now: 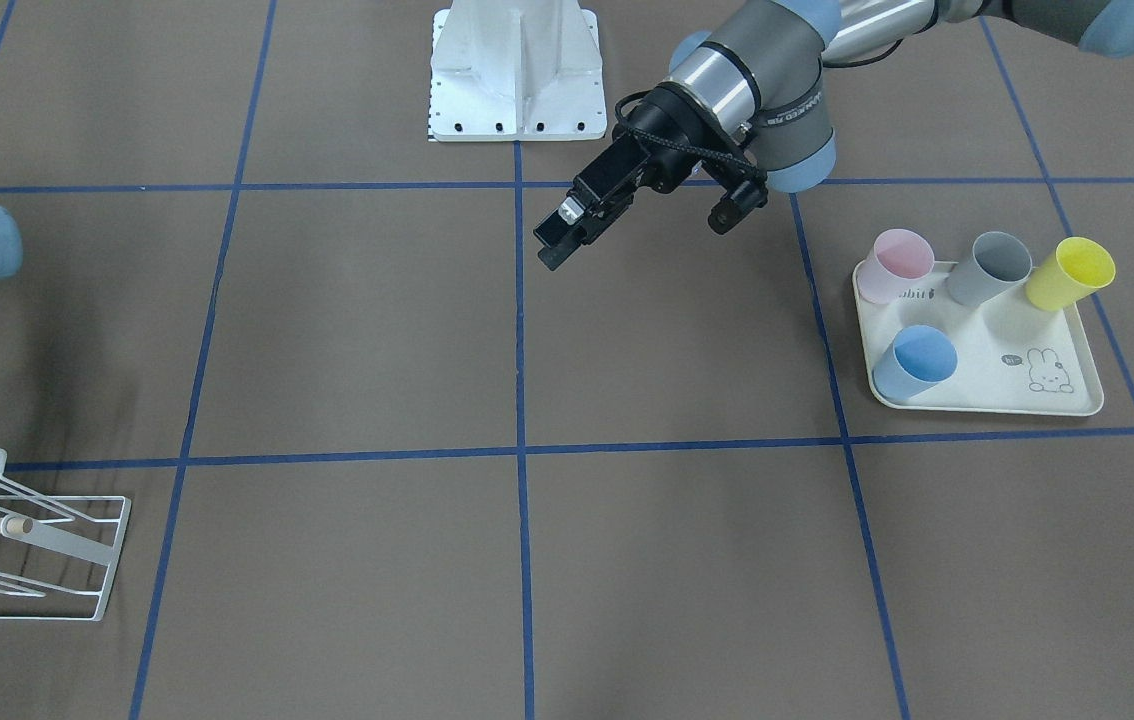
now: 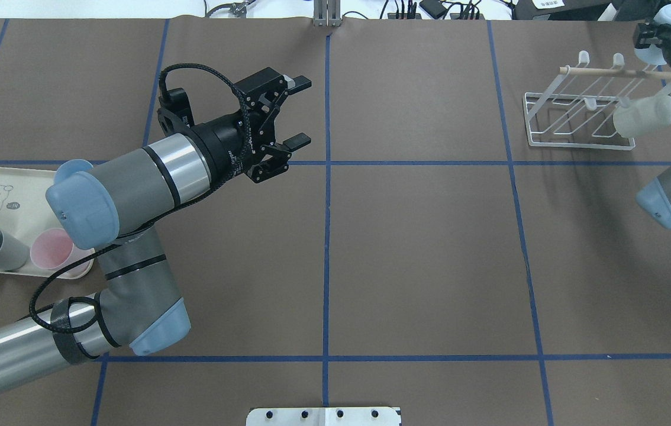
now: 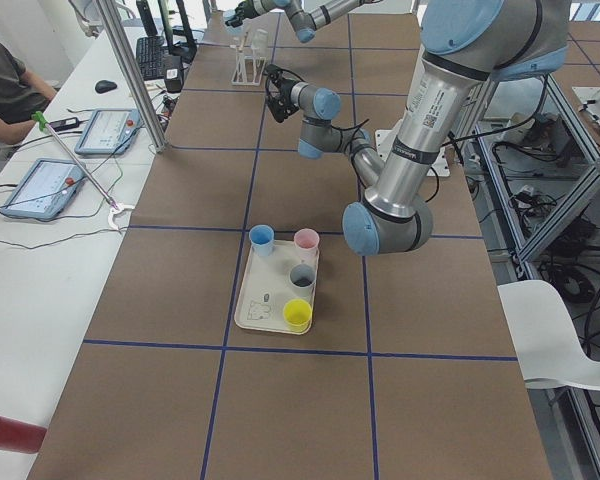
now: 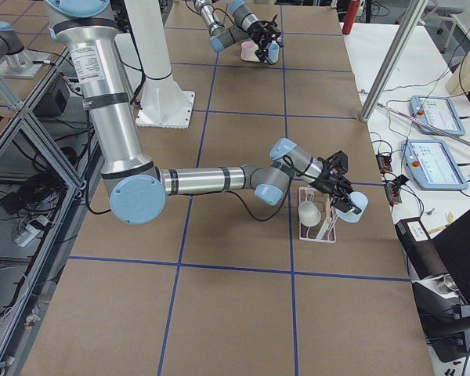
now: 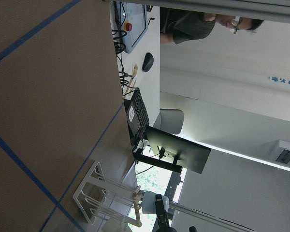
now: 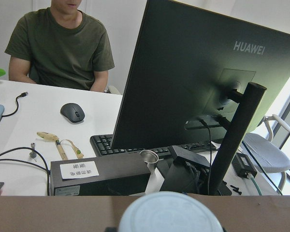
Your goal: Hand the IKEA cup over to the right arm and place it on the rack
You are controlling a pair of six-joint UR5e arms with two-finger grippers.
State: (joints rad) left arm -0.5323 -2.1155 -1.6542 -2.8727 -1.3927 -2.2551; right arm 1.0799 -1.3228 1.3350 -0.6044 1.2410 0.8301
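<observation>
Handover looks done to us: the right tool (image 2: pixel 649 38) is clamped on the pale blue cup (image 6: pixel 170 212), up by the 3 o'clock end of the rack's (image 2: pixel 578 144) wooden rod (image 2: pixel 607 71) in the overhead view. Free prongs sit toward 9 o'clock from it (a whitish cup (image 2: pixel 646 115) hogs one). The left tool (image 2: pixel 300 111) gapes empty mid-bench, well apart.
</observation>
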